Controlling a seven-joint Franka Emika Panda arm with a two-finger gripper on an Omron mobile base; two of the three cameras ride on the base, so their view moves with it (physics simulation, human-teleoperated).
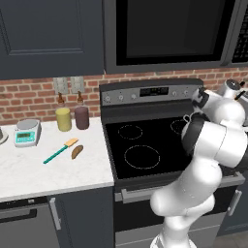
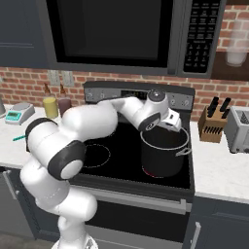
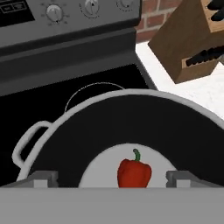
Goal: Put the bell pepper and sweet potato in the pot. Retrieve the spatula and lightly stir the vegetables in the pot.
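The red bell pepper (image 3: 134, 173) lies on the floor of the dark pot (image 2: 163, 151), which stands on the stove's right front burner. My gripper (image 3: 111, 178) hangs open just above the pot's rim (image 3: 131, 94), fingers wide apart and touching nothing. From the right base view the gripper (image 2: 171, 124) sits at the pot's back edge. The brown sweet potato (image 1: 77, 151) lies on the white counter left of the stove. Beside it is the spatula (image 1: 60, 151), teal handle toward the front left and tan head toward the canisters.
A yellow canister (image 1: 63, 119), a maroon canister (image 1: 82, 117) and a kitchen scale (image 1: 26, 132) stand at the back of the left counter. A knife block (image 2: 212, 125) and a toaster (image 2: 239, 129) sit right of the stove. A microwave (image 2: 112, 34) hangs overhead.
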